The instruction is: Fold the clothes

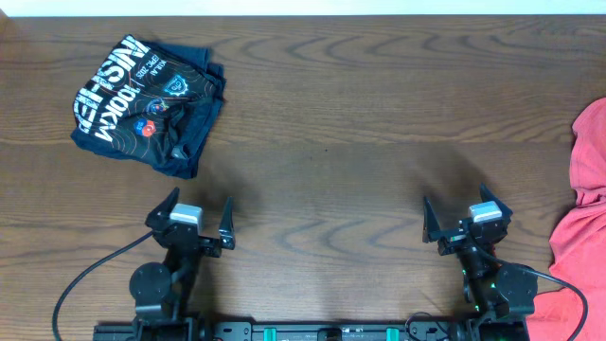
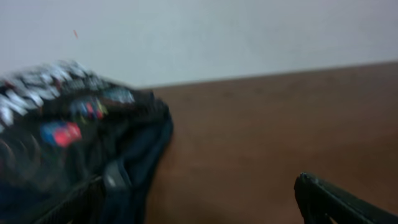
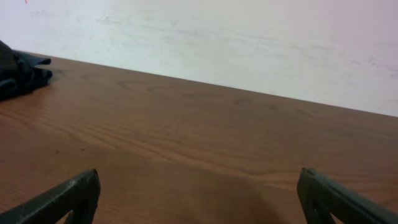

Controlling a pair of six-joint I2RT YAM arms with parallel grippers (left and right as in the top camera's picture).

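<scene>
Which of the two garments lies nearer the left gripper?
The black shirt with white lettering, just beyond the left gripper; the plain red garment lies far to the right.

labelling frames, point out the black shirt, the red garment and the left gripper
black shirt (image 1: 147, 99), overhead, middle of the bundle
red garment (image 1: 585, 251), overhead, its lower part by the picture's right edge
left gripper (image 1: 202, 199), overhead, midway between its open fingertips

Wooden table (image 1: 331, 123), black shirt (image 1: 147, 99), coral-red garment (image 1: 579, 227)
</scene>
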